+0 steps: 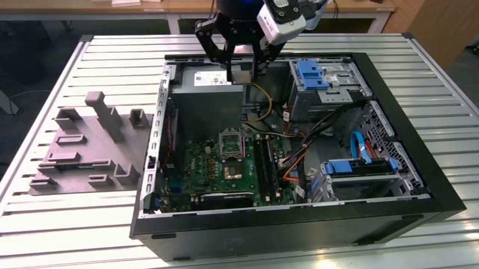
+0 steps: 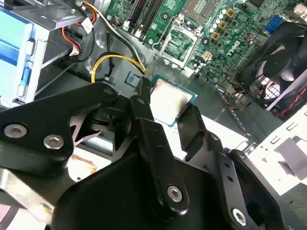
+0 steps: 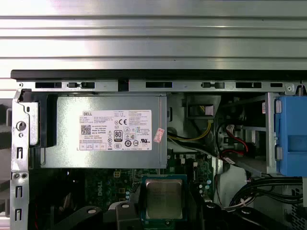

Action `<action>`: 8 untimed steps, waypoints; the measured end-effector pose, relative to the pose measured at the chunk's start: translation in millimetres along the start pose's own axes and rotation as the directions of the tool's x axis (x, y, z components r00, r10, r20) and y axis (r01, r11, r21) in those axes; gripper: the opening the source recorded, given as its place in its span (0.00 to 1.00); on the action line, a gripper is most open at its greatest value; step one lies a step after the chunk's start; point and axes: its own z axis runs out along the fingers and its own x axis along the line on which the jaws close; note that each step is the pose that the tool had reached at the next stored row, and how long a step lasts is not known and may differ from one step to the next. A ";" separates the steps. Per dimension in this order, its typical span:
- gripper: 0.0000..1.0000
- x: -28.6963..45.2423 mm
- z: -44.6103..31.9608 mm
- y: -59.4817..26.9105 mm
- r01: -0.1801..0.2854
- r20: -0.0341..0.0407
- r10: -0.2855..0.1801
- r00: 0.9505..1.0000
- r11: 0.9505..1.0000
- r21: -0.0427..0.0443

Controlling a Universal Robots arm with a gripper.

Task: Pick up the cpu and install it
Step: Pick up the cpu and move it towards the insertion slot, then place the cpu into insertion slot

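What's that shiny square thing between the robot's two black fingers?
That is the cpu, gripped between the end effector's fingers; both wrist views show it.

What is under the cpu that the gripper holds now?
The cpu, gripped by the gripper, hangs above the grey power supply box, near its white label. The spot straight below is hidden by the cpu itself.

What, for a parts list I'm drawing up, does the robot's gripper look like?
The gripper is black, built of flat jointed link bars pinned with round silver screws, and it ends in two narrow fingers. In the exterior view a white and grey camera box sits beside it on the wrist.
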 end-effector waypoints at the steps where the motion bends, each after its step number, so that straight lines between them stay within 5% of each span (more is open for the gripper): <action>1: 0.47 0.0 0.0 0.0 0.000 0.000 0.000 1.000 1.000 0.000; 3: 0.47 6.2 0.0 -0.1 0.000 0.000 0.000 1.000 1.000 0.000; 8: 0.47 6.2 -0.1 -0.1 0.000 0.000 0.000 1.000 1.000 0.000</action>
